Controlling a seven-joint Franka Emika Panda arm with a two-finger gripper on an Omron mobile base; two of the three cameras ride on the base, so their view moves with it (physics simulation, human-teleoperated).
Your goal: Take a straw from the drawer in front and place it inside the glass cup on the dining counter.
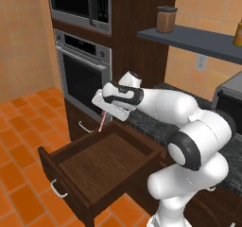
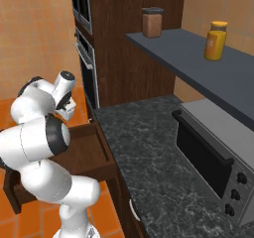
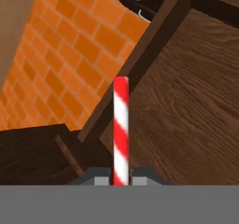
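My tool (image 1: 108,111) is closed narrow on the straw (image 1: 101,122), gripping it at one end. The straw hangs from the tool, free end pointing down toward the back edge of the open drawer (image 1: 94,167). In the hand view the straw (image 3: 121,129) stands straight out between the two fingertips (image 3: 101,181), centred, with the drawer floor and side wall beyond it.

Step in hand, as I judge it: lift the straw clear of the drawer and carry it to the cup. To do this well:
- Keep the grip firm; the straw is thin and can pivot between the pads.
- Raise straight up until the free end is above the drawer wall before any sideways move.
- Keep the straw near vertical so it is ready to enter the cup end first.

The cup and the dining surface cannot be located in these views, so the base probably has to turn or drive before placing.

Surroundings: the oven (image 1: 84,77) stands just behind the tool, with a microwave (image 1: 80,4) above it; a swing backward risks the oven door. The dark granite surface (image 2: 154,152) lies to my right, carrying a toaster oven (image 2: 211,155) at its far right edge. A shelf (image 2: 198,63) above holds a brown jar (image 2: 152,22) and a yellow bottle (image 2: 215,40); a high lift to the right would meet this shelf.
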